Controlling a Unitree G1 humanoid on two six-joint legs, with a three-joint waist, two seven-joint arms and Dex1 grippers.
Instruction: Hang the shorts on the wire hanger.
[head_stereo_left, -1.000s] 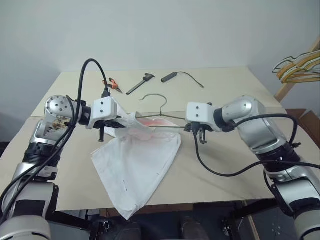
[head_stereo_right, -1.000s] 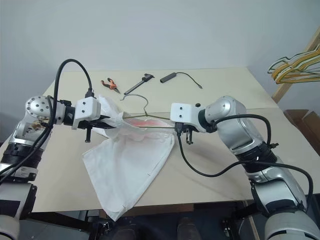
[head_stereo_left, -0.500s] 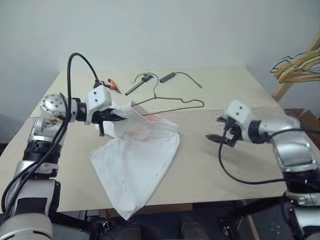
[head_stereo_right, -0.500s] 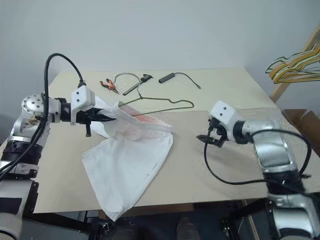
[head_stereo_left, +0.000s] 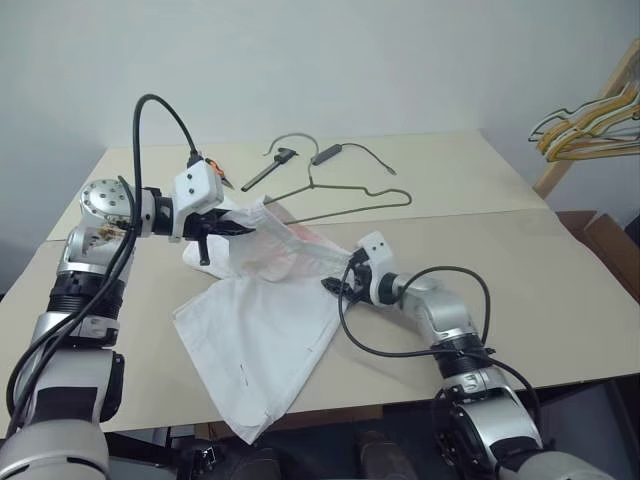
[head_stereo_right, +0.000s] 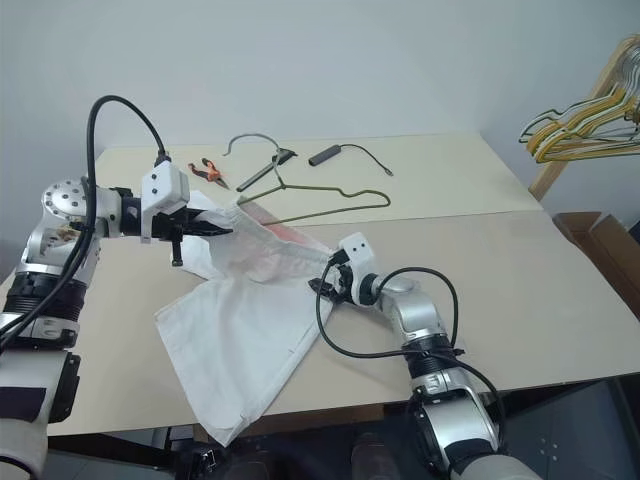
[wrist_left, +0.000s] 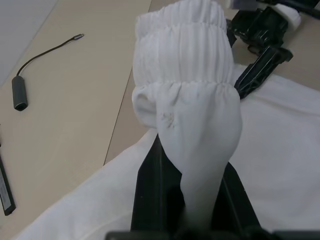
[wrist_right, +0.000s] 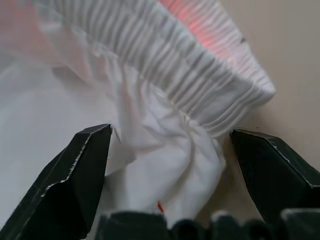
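While left gripper (head_stereo_left: 232, 228) pinches the shorts (head_stereo_left: 262, 340), right gripper (wrist_right: 170, 165) gapes around waistband

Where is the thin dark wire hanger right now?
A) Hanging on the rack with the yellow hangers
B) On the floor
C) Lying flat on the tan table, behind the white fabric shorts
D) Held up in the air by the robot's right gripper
C: the thin dark wire hanger lies flat on the tan table, behind the white fabric shorts, with neither gripper on it.

The shorts (head_stereo_left: 270, 320) lie on the tabletop (head_stereo_left: 560, 290); the wire hanger (head_stereo_left: 345, 195) rests at their one o'clock, pliers (head_stereo_left: 222, 176) at eleven.
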